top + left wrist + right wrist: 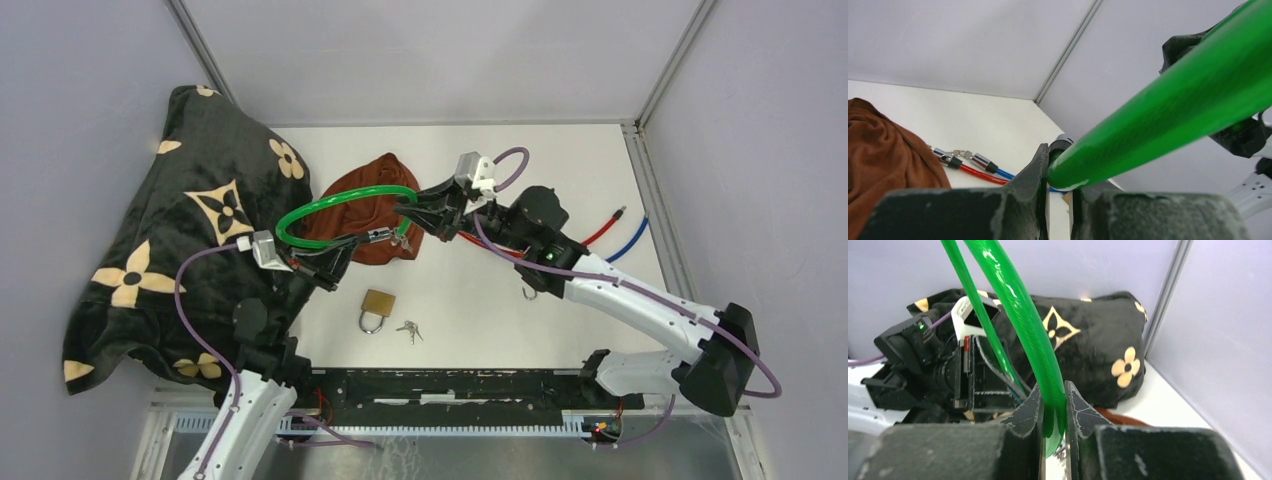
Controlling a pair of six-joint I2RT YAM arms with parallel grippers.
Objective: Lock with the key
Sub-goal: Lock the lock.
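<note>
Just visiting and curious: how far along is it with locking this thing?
Partway, it seems. Done: the green cable lock is picked up, bent into a loop. In hand: the left gripper and right gripper each clamp part of it. Left: I can't see its ends joined or a key turned; the brass padlock and small keys lie on the table, not gripped.

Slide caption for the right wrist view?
Right fingers pinch the green cable lock; left arm and black floral blanket sit behind.
</note>
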